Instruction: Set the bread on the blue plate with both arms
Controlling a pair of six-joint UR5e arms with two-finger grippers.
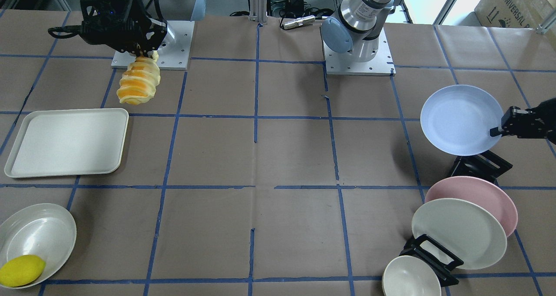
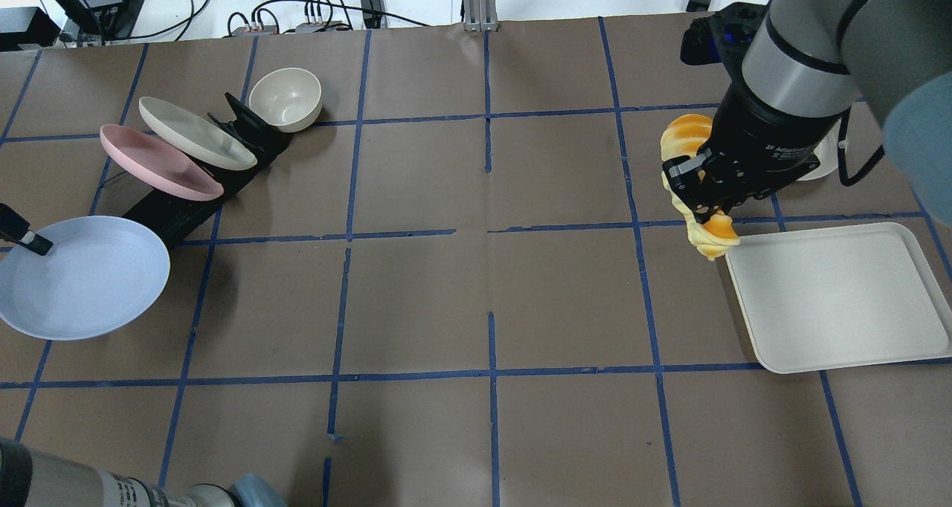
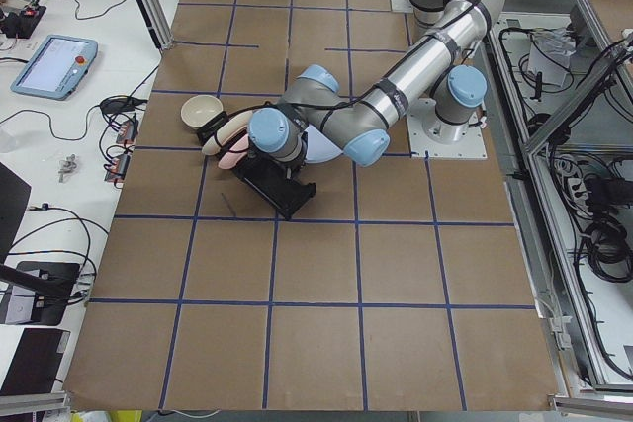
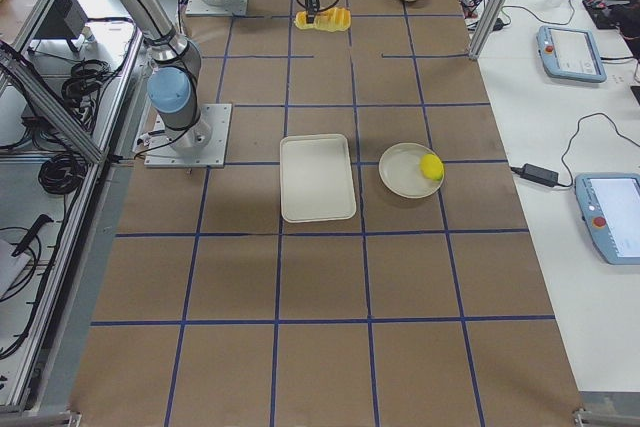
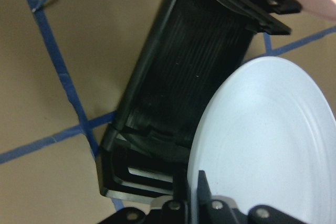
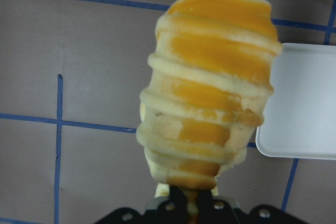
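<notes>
Bread and plate wait at opposite ends of the bench (image 2: 416,306). The right gripper (image 2: 710,210) pinches one end of the bread (image 1: 138,81), jaws drawn in narrow on the striped loaf. The loaf juts out beyond them at 2 o'clock in the overhead view, just off the 10 o'clock corner of a white tray (image 2: 840,299). At 9 o'clock in the same view, the left gripper (image 1: 498,131) clamps the rim of the blue plate (image 1: 460,120), holding it beside the near end of a black rack (image 2: 186,210). A pink plate (image 2: 156,161) and a cream plate (image 2: 195,131) lean in the rack at 10 o'clock, with a bowl (image 2: 286,98) at its far end. In the front-facing view a lemon (image 1: 21,270) lies in a white dish (image 1: 43,231) at 8 o'clock
</notes>
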